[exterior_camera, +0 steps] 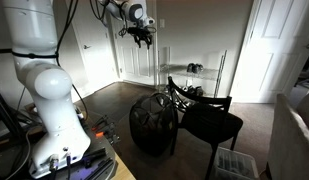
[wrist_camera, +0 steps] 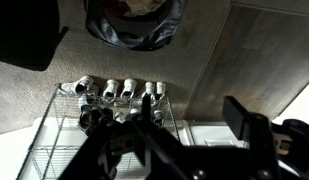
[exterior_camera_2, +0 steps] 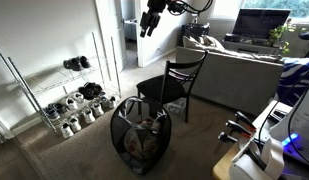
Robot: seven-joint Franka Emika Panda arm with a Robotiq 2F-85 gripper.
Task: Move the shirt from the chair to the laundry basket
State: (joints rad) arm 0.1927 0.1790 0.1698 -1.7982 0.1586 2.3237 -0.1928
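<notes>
The black chair (exterior_camera: 209,122) (exterior_camera_2: 170,84) stands with its seat bare. The round black laundry basket (exterior_camera: 152,124) (exterior_camera_2: 122,128) sits on the carpet right beside it. A cream shirt (exterior_camera_2: 144,146) lies crumpled inside the basket; in the wrist view it shows at the top edge (wrist_camera: 144,6) within the basket's rim (wrist_camera: 106,30). My gripper (exterior_camera: 144,40) (exterior_camera_2: 149,27) (wrist_camera: 159,125) is raised high above the floor, well above chair and basket, with its fingers apart and nothing between them.
A wire shoe rack (exterior_camera_2: 69,97) (wrist_camera: 114,100) with several shoes stands against the wall. A small white slotted crate (exterior_camera: 234,162) sits by the chair legs. A sofa (exterior_camera_2: 244,70) is behind the chair. White doors (exterior_camera: 269,50) line the room.
</notes>
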